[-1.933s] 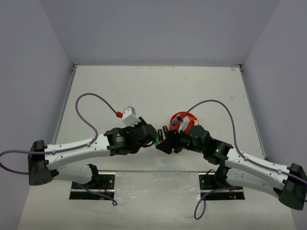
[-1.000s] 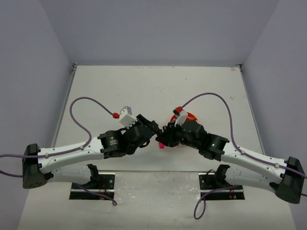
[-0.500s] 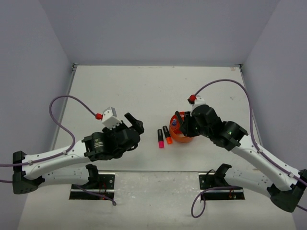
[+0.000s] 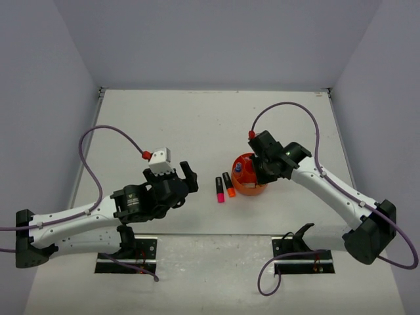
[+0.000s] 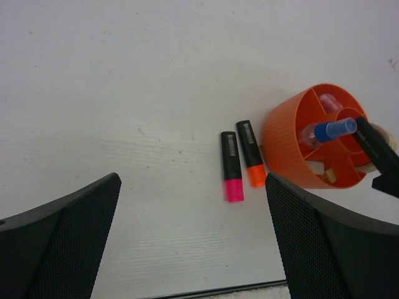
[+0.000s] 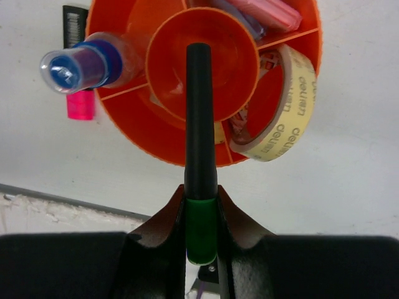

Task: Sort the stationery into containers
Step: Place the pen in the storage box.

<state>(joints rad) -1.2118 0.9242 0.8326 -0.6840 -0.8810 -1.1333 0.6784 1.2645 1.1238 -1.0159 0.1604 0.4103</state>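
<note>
The round orange organiser (image 4: 250, 184) (image 5: 288, 146) (image 6: 122, 117) stands right of centre. It holds an upright clear bottle with a blue collar (image 6: 81, 65) (image 5: 335, 129), a cream tape roll (image 6: 288, 111) and a pink marker (image 6: 265, 10). My right gripper (image 6: 201, 215) (image 4: 254, 172) is shut on the green cap of a black marker (image 6: 201, 118), whose tip hangs over the central cup. Two black markers lie just left of the organiser, one pink-capped (image 4: 219, 189) (image 5: 231, 167) and one orange-capped (image 4: 229, 186) (image 5: 250, 161). My left gripper (image 5: 193, 249) (image 4: 188, 176) is open and holds nothing, left of them.
The table's near edge (image 5: 212, 290) runs just below the left fingers (image 5: 59, 246). Purple cables loop above both arms (image 4: 108, 134). Grey walls close the table at the back and sides. The arm mounts (image 4: 128, 252) sit at the front.
The two grippers, close together at the middle before, have drawn apart. The right arm has swung over the organiser with the green-capped marker. The left arm has pulled back left, jaws wide.
</note>
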